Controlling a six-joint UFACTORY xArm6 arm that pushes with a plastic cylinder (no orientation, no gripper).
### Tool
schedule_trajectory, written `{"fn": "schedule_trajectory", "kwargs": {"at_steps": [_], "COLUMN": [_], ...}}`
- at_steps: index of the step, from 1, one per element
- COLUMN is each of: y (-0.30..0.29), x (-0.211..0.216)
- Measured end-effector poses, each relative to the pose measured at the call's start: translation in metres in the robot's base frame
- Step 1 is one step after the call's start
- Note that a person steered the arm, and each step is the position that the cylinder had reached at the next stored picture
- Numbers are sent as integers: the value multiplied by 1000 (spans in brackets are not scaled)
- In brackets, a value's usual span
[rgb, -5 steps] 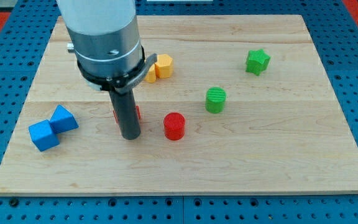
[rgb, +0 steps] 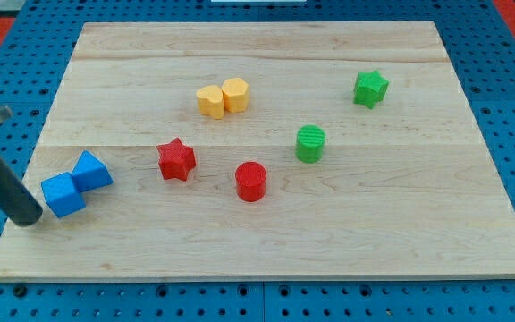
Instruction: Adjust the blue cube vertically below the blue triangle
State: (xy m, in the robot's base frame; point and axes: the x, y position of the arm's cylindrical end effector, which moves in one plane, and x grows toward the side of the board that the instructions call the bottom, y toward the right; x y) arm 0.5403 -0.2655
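Near the frame's centre sit a red star (rgb: pixel 176 159) and a red cylinder (rgb: pixel 250 181). Above them, two yellow blocks (rgb: pixel 223 97) touch. Right of centre stands a green cylinder (rgb: pixel 310 143); a green star (rgb: pixel 370 88) lies upper right.

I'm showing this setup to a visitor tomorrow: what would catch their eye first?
Likely my tip, a dark rod at the view's left edge, right beside the blue cube, which touches the blue triangle. Next, the red star and red cylinder mid-board, with two yellow blocks paired above them.
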Motion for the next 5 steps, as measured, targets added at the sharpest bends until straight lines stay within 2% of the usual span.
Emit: {"fn": "schedule_trajectory", "kwargs": {"at_steps": [1,3,5], "y": [14,41,86], "x": [-11,11,6]}}
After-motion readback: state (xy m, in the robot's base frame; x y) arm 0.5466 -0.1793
